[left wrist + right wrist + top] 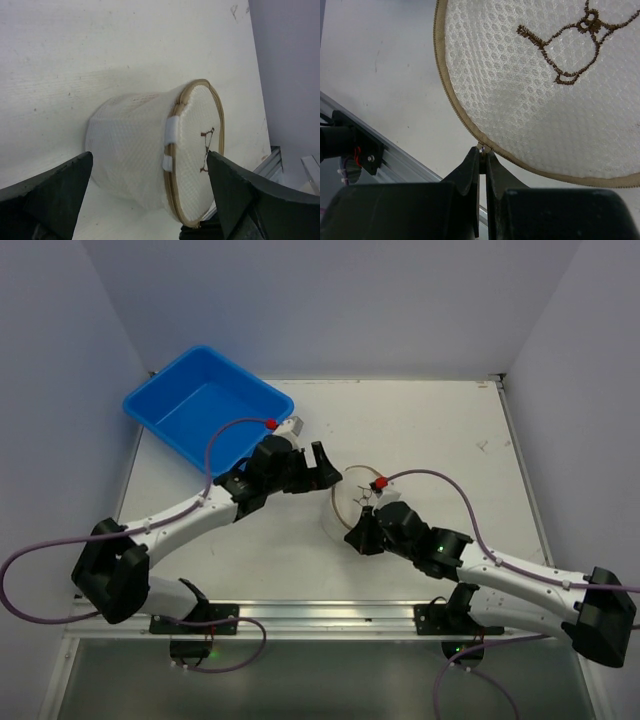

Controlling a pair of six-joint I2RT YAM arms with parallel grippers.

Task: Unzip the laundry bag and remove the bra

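The bag (145, 150) sits near the middle of the surface, seemingly still zipped with the bra inside; right fingers (470, 170) pinch what looks like the zip pull (481, 146), while left fingers (50, 195) gape wide around it, holding nothing.

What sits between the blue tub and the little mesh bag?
The left gripper, jaws wide open, pointing at the laundry bag; the top view shows it.

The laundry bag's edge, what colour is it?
Tan trim, clearest in the right wrist view.
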